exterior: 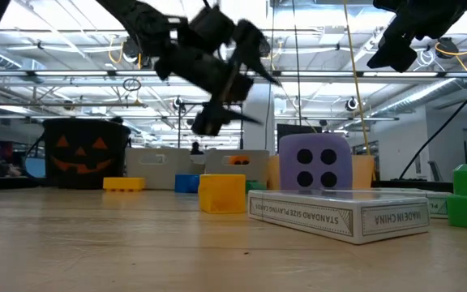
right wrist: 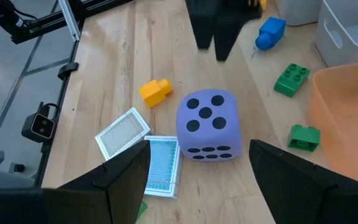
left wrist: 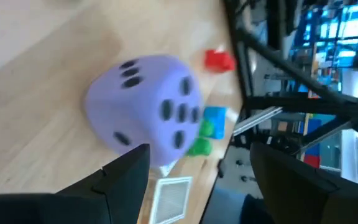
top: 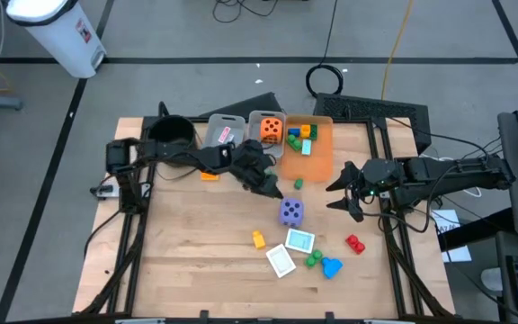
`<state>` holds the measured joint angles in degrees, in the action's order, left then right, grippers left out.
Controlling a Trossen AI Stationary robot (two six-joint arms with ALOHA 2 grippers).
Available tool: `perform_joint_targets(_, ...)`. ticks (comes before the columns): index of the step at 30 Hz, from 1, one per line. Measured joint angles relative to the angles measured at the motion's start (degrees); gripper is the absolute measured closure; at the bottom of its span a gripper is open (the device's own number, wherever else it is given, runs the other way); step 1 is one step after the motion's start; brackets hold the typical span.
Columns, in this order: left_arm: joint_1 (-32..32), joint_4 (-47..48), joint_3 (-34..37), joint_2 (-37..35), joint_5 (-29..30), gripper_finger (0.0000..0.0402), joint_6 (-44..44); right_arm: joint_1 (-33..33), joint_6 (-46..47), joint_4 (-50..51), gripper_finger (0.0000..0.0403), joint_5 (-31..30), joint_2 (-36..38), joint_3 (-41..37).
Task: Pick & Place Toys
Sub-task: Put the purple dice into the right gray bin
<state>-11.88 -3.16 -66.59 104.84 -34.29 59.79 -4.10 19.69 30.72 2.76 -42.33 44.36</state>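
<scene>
Showing carton text (exterior: 339, 217) low view, hidden overhead

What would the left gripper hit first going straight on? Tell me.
Likely the purple die: it sits right ahead between the open fingers of the left gripper. Depth is unclear, but nothing shows between them.

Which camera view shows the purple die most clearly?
The right wrist view: the purple die sits whole and unblocked, two faces readable. The left wrist view shows it close but blurred. The high view shows it small from above. The low view shows one face behind a card box.
</scene>
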Motion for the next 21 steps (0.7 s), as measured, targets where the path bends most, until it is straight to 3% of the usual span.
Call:
perform_joint_targets(5, 0.06, 0.52, -2.28, -5.47, 6.59, 0.0117, -3.22, 0.02, 0.00, -0.02, 0.0138, -0.22, 0.00, -0.02)
perform_joint_targets(10, 1.72, 4.45, -11.90, -7.08, 13.92, 0.0117, -11.21, 0.02, 0.02, -0.02, 0.0138, -1.02, 0.00, -0.02)
perform_joint_targets(16, 4.53, 25.50, -26.89, -6.58, 25.92, 0.0117, -30.23, 0.04, -0.83, -0.02, 0.0138, -1.39, 0.25, -0.02)
perform_joint_targets(21, 7.90, 38.73, -32.25, -6.53, 38.37, 0.0117, -42.12, 0.02, -0.01, -0.02, 0.0138, -1.29, 0.72, -0.02)
